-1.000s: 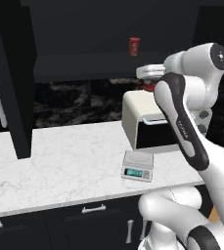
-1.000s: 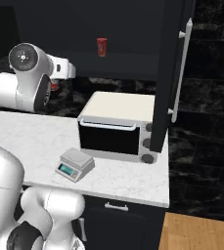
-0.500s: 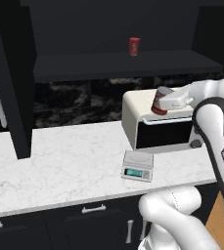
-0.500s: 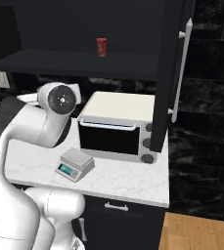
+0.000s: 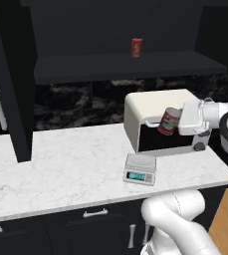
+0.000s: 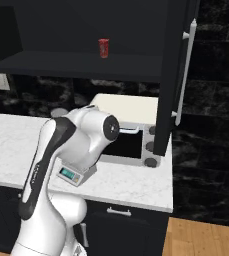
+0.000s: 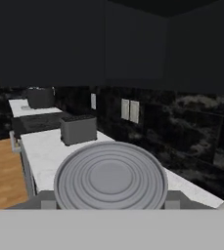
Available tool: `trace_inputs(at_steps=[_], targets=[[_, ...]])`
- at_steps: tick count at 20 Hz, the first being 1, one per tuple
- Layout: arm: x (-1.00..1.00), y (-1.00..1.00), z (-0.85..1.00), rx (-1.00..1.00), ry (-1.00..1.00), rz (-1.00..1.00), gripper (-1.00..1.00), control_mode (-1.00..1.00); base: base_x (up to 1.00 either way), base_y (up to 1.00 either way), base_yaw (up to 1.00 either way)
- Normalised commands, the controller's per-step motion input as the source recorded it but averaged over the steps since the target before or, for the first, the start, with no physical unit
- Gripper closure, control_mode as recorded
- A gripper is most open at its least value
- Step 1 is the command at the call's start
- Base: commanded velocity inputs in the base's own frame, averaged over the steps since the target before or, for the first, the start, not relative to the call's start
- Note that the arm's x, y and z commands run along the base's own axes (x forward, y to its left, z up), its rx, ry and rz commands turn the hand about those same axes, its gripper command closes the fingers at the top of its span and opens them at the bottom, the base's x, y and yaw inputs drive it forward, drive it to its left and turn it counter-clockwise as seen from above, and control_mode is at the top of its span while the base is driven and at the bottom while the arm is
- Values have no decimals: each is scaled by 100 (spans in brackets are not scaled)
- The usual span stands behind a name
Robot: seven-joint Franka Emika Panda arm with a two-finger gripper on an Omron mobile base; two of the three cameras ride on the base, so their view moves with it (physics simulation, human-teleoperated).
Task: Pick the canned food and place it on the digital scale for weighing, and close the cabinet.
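- Left base view: from behind and left of the arm, facing forward and down over the white marble counter [image 5: 60, 164].
- Right base view: same counter [image 6: 131, 185] from the right, likewise at mid distance.
- Shared: digital scale [image 5: 140, 169] [image 6: 76, 172], toaster oven [image 5: 158, 107] [image 6: 128, 107], open cabinet [image 5: 120, 64] [image 6: 81, 62].
- Hand view: very close, along the gripper [image 7: 106, 204], over the canned food [image 7: 110, 177], down a far counter stretch.

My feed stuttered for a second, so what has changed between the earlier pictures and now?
The arm has swung down from shelf height, carrying the canned food in the pincer to the front of the toaster oven, above and right of the digital scale. The slim red can on the shelf, scale and open cabinet door stayed put.
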Motion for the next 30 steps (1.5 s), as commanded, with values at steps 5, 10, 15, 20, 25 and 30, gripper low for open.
trace_inputs(at_steps=[5,10,15,20,25,30], targets=[[14,0,-71,-2,0,6,100,-100,0,0,0],[17,0,-68,-7,0,0,100,-100,0,0,0],[24,0,-55,-2,1,0,100,-100,0,0,0],[31,0,-42,0,3,0,100,-100,0,0,0],[31,0,-31,0,3,0,100,-100,0,0,0],[43,0,-30,0,1,0,100,-100,0,0,0]])
